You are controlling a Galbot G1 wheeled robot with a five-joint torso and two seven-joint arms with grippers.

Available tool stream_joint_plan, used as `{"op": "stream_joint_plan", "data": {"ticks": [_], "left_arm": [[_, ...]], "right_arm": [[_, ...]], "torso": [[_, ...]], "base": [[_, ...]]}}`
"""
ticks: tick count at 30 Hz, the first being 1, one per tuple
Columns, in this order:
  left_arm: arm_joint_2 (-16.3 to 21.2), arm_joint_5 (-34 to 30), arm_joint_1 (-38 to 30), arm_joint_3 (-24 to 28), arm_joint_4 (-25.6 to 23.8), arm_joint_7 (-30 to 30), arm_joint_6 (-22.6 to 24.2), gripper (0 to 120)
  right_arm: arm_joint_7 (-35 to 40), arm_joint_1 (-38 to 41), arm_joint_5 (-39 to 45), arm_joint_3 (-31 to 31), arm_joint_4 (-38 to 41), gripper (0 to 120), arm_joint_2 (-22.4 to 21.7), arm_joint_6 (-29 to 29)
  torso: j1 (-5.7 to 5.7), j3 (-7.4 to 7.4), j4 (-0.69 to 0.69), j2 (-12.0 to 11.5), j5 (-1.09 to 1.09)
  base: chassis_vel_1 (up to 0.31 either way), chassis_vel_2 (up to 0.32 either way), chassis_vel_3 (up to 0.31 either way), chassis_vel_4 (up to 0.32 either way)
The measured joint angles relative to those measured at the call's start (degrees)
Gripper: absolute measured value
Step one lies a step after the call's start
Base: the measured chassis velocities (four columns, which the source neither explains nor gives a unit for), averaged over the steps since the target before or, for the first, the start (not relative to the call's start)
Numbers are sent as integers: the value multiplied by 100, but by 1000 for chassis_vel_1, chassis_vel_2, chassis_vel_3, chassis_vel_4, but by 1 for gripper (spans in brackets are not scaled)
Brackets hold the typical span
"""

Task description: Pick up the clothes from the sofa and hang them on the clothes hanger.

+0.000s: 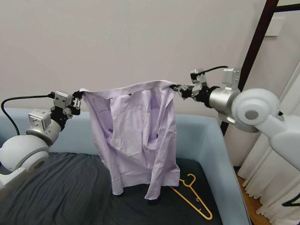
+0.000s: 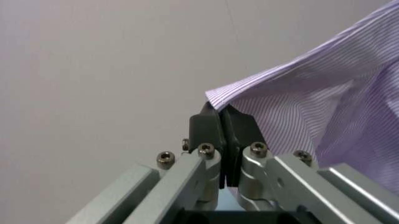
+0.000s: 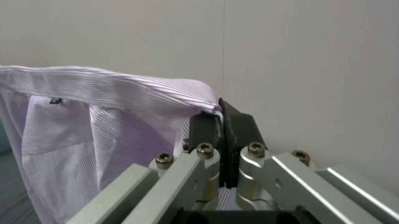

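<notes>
A pale purple striped shirt (image 1: pixel 136 136) hangs spread in the air above the sofa, held by its two upper corners. My left gripper (image 1: pixel 78 101) is shut on the shirt's left corner (image 2: pixel 215 99), its dark fingers (image 2: pixel 206 128) pressed together on the fabric. My right gripper (image 1: pixel 177 88) is shut on the right corner (image 3: pixel 209 105), fingers (image 3: pixel 206 130) clamped on the collar. The shirt's lower edge dangles just above the seat. A yellow clothes hanger (image 1: pixel 194 197) lies flat on the seat, below and to the right of the shirt.
The sofa has light blue arms and back (image 1: pixel 211 150) and a dark grey seat (image 1: pixel 61 192). A plain wall stands behind. A dark wooden pole (image 1: pixel 255 47) leans up at the right, with white curtains (image 1: pixel 276 183) beside it.
</notes>
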Motion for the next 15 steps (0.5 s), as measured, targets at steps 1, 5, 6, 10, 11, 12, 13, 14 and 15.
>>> {"op": "stream_joint_plan", "data": {"ticks": [1,5,6,10,11,12,13,14,15], "left_arm": [[29,-24,142,-93,-150,-17,3,0],[56,-87,309,-195,-612,-92,65,0],[67,-119,322,-206,-820,-141,143,0],[214,14,344,-233,-1203,-268,293,0],[287,46,342,-254,-1278,-282,312,0],[396,19,343,-318,-1375,-309,351,0],[512,-67,378,-436,-1498,-356,407,0],[512,-67,378,-436,-1498,-356,407,0],[642,-236,456,-652,-1642,-452,510,0]], "right_arm": [[34,-154,21,80,153,0,-91,0],[239,-677,279,521,847,0,-509,-41],[385,-892,477,781,1211,0,-784,-77],[640,-1142,986,1292,1925,0,-1404,-114],[713,-1174,1159,1421,2092,0,-1571,-120],[828,-1185,1402,1576,2278,0,-1727,-132],[922,-1185,1596,1691,2403,0,-1796,-141],[922,-1185,1596,1691,2403,0,-1796,-141],[1010,-1183,1759,1809,2548,0,-1851,-146]], "torso": [[0,0,1,0,1],[-1,-1,-2,0,6],[-2,-2,-3,1,5],[-3,-3,-6,1,5],[-2,-3,-6,1,3],[-2,-3,-5,1,2],[-3,-3,-5,2,2],[-3,-3,-5,2,2],[-3,-3,-1,2,3]], "base": [[0,0,0,0],[0,0,0,0],[0,0,0,0],[0,0,0,0],[0,0,0,0],[0,0,0,0],[0,0,0,0],[0,0,0,0],[0,0,0,0]]}}
